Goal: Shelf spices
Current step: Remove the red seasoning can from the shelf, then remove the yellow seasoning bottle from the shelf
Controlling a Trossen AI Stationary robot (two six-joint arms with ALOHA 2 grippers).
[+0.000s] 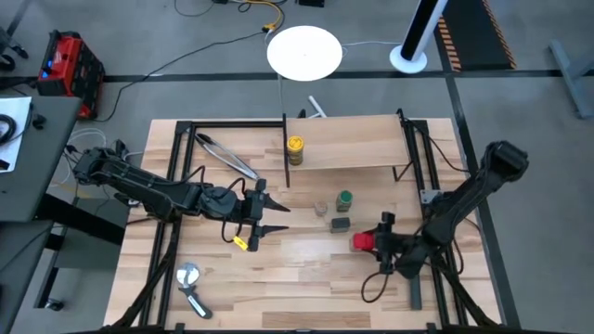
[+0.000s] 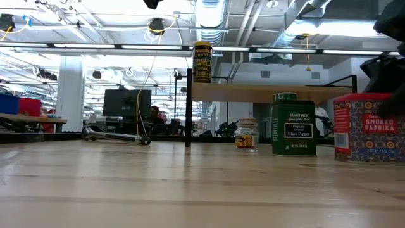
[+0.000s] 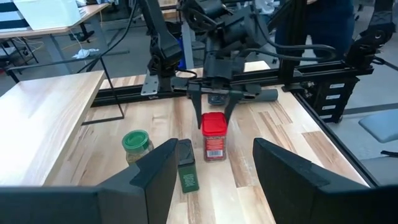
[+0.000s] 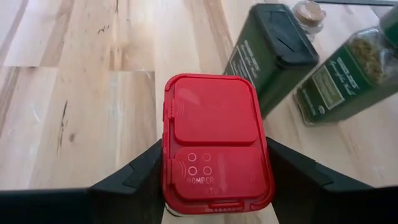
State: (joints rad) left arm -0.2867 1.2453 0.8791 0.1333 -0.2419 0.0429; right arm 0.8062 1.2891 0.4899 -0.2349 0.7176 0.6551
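right fingers (image 4: 214, 186) grip red tin (image 4: 214, 143) upright on table (image 1: 306, 278).

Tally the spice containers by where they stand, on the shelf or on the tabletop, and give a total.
On the shelf: 1, the yellow jar
On the tabletop: 4, the red tin, dark tin, green-lidded jar, small clear jar
Total: 5

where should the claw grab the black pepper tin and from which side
Take the black pepper tin across its flat side faces near the top, coming straight down from above. It stands upright with square walls, and the green-lidded jar and small clear jar crowd it on the shelf side, so a low sideways approach looks cramped.
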